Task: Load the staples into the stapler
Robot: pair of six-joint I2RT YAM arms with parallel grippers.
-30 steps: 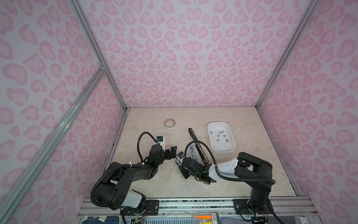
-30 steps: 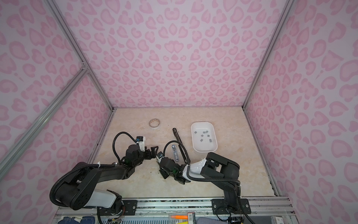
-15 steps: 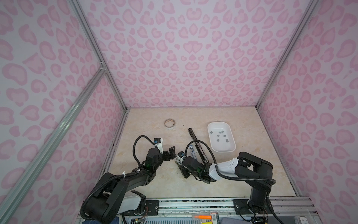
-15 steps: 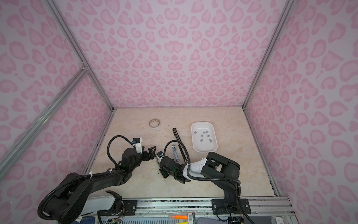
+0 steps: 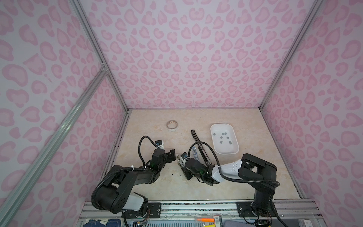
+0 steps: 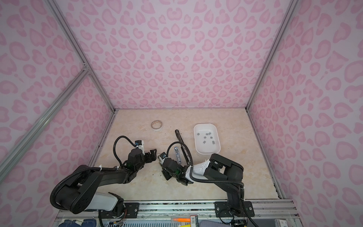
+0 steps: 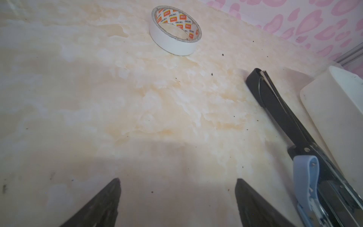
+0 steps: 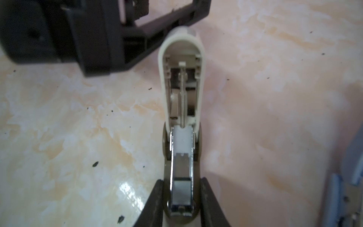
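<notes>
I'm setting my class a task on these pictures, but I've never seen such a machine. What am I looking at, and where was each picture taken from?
Two robot arms, left and right, are mounted at the near edge of a table, each ending in a two-fingered gripper. Two pictures look down from overhead; the other two come from cameras on the arms' wrists. The right gripper is shut on a cream stapler, hinged open. The left gripper is open and empty. On the table lie a tape roll, a black stapler and a white tray holding the staples.
</notes>
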